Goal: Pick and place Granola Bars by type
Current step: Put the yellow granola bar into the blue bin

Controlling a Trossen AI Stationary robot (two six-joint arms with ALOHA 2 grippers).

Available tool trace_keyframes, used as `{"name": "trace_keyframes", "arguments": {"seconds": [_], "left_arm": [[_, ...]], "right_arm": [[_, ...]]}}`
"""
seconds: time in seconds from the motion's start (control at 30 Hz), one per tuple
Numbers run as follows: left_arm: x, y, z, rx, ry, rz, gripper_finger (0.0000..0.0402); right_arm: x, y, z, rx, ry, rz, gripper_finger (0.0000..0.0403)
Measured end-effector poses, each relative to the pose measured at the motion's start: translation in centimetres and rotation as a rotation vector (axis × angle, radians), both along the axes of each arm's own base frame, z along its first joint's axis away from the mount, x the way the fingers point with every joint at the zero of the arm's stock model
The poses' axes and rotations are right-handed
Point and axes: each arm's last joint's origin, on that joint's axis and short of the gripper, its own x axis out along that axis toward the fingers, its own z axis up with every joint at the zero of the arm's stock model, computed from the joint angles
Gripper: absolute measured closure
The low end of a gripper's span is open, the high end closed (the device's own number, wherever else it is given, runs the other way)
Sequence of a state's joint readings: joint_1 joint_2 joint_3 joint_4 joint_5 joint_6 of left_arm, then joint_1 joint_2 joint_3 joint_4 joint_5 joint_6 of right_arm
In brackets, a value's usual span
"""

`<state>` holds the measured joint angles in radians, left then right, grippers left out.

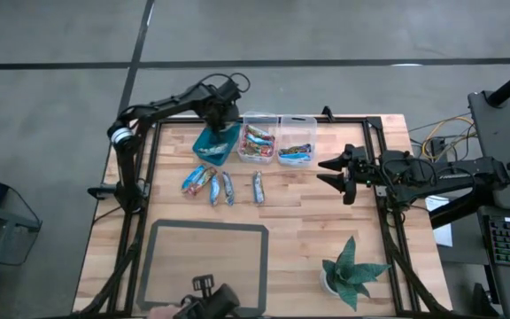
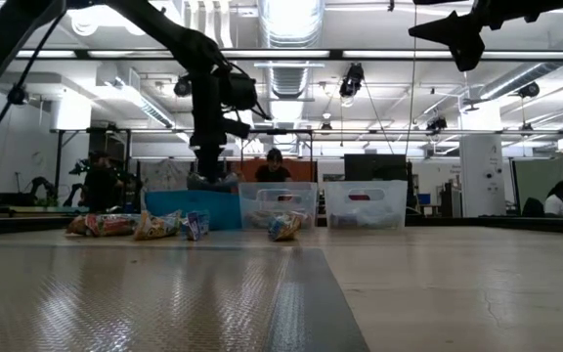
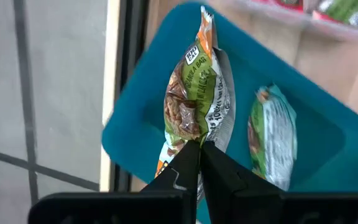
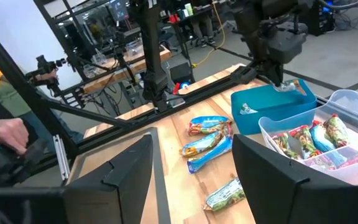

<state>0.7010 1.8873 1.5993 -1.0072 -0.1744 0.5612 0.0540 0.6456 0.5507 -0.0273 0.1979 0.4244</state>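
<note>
Granola Bars (image 1: 209, 183): five loose on table. Left gripper (image 3: 199, 149) pinched shut on a green bar (image 3: 197, 99), teal bin (image 3: 135, 124) directly below, one bar inside. Both clear bins (image 1: 279, 133) part-filled. Right gripper (image 1: 339, 175) idle, jaws apart, empty.

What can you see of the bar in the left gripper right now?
The held bar has a shiny green and silver wrapper with an orange end and a picture of granola on the front. The left gripper is shut on one end, so the bar hangs above the teal bin, apart from its floor. A second green bar already lies in that bin. The wrapper looks creased but whole.
</note>
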Motion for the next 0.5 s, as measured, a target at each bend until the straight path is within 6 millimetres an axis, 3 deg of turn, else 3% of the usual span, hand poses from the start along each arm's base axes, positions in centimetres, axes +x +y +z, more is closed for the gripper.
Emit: {"name": "trace_keyframes", "arguments": {"seconds": [0.5], "left_arm": [[0.9, 1.7, -4.3, -0.047, 0.079, -0.018, 0.0402]], "right_arm": [[0.0, 0.1, -0.4, 0.046, 0.034, 0.022, 0.0193]]}}
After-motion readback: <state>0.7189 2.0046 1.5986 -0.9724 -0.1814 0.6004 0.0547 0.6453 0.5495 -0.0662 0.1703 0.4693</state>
